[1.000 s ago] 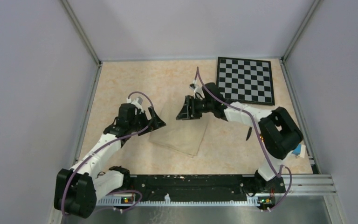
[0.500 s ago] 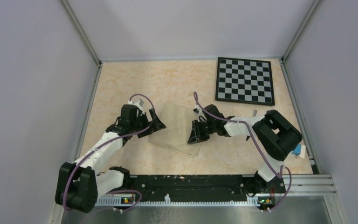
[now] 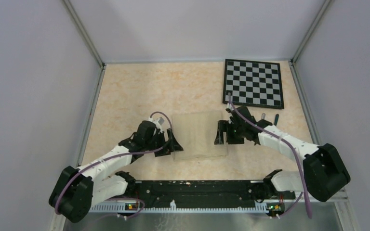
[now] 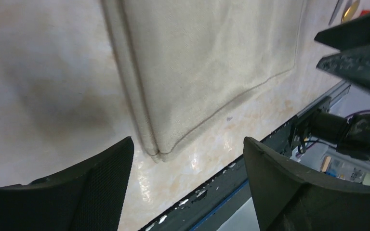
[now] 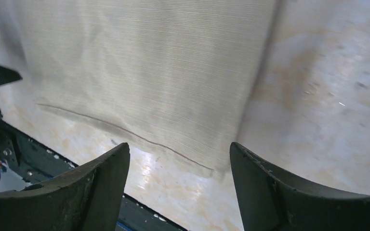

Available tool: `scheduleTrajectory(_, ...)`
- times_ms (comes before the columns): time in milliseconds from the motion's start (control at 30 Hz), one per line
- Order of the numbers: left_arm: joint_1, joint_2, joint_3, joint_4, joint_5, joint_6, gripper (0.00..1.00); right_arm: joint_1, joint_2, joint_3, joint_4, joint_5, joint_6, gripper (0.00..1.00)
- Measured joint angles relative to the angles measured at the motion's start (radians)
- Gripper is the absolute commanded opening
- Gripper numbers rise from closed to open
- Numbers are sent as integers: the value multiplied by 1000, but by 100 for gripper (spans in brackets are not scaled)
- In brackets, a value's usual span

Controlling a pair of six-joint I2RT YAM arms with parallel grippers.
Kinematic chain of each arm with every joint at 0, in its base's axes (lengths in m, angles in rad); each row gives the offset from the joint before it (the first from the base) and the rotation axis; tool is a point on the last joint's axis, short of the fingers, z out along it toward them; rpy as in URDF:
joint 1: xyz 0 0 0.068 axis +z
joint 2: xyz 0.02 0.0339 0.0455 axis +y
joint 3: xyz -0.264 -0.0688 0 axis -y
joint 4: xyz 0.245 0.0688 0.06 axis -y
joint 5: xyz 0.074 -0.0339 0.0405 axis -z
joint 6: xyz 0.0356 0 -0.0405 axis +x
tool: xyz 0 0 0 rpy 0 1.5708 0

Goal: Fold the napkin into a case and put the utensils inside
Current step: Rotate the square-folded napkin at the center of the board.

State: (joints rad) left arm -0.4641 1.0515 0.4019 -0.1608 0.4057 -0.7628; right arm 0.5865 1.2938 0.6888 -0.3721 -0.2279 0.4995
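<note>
**Fig.** Folded napkin (image 3: 198, 135) lies flat on the bench (image 3: 139, 91), between the two tools. Left tool (image 3: 175, 145) stands open at its near-left corner. Right tool (image 3: 220, 133) stands open at its right edge. Neither grips anything. The utensils (image 3: 263, 117) lie beyond, nearer the right arm.

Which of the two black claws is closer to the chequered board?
The right gripper, at the right edge of the beige cloth napkin: the black-and-white checkered board lies beyond it. The left gripper sits at the napkin's left edge, farther away.
</note>
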Motion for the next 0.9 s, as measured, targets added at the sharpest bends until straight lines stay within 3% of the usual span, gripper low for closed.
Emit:
scheduleTrajectory(167,-119,-5,-6,4,-53,-66,72,-104,-71,-45,-76,42,41,65)
scheduleTrajectory(300,-135,-23,-55,11,-92,-103,62,-124,-80,-147,-58,-16,85,50)
scheduleTrajectory(433,-138,-21,-79,24,-100,-128,56,-125,-82,-180,-16,-69,128,43)
scheduleTrajectory(733,-147,2,-79,49,-121,-134,53,-125,-84,-216,46,-95,174,27)
scheduleTrajectory(900,-148,5,-79,52,-127,-134,53,-125,-120,-218,42,-94,180,12)
